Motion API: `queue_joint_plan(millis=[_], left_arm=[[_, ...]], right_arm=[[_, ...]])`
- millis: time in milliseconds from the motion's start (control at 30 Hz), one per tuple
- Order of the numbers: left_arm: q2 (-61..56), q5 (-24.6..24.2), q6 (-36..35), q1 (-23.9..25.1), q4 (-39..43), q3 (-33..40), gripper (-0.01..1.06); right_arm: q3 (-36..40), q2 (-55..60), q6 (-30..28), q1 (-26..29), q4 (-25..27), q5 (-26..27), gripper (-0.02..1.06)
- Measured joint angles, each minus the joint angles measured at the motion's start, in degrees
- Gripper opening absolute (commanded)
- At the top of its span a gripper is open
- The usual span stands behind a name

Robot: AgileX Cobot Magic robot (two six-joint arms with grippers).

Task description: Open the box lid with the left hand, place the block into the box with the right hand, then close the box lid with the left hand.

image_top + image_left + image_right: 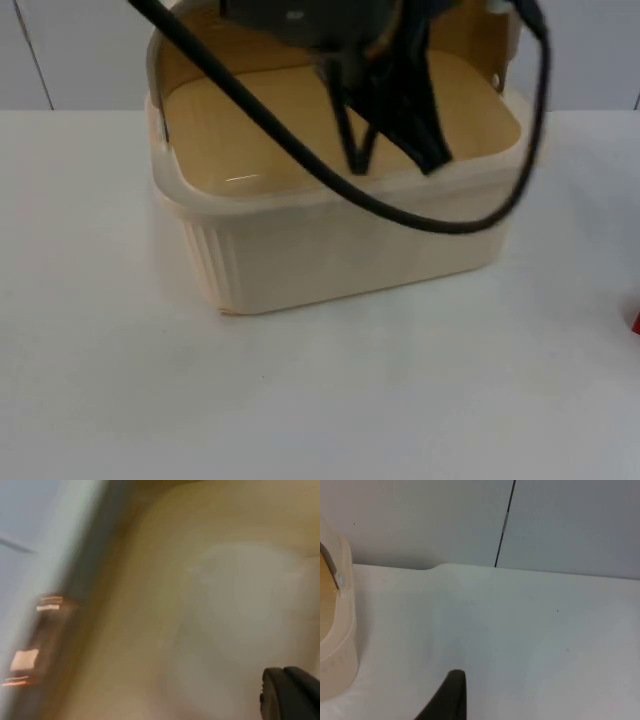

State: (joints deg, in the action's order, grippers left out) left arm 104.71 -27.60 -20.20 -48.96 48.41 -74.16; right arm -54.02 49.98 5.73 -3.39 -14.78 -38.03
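The cream box (pixel 340 255) stands at the back of the table by the wall. Inside its rim lies a tan wooden surface (pixel 250 140), and a tan panel (pixel 200 45) rises behind it; I cannot tell whether that is the raised lid. My left gripper (pixel 395 165) hangs open just above the tan surface near the box's front rim, holding nothing. The left wrist view is blurred and shows tan box surface (pixel 200 620) close up. My right gripper (pixel 451 700) waits high over bare table to the right of the box's side (pixel 337 630). A red sliver (pixel 636 320) sits at the table's right edge.
The grey partition wall (pixel 470 520) closes off the table right behind the box. White table top (pixel 320 400) spreads in front of the box and to both sides.
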Motion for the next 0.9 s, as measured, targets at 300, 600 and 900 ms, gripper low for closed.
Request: queue_joint_plan(millis=[300,600,900], left_arm=[[-10.0,1.2,39.2,0.7,-51.5,0.0,0.00],[-25.4,2.6,25.1,17.7,-51.7,-0.1,0.00],[-28.0,-1.0,8.2,39.2,-40.8,0.0,0.00]], right_arm=[[0.0,0.0,0.0,0.0,0.0,0.0,1.05],[0.0,0.0,0.0,0.0,0.2,0.0,1.05],[0.0,0.0,0.0,0.0,1.3,-0.1,1.05]])
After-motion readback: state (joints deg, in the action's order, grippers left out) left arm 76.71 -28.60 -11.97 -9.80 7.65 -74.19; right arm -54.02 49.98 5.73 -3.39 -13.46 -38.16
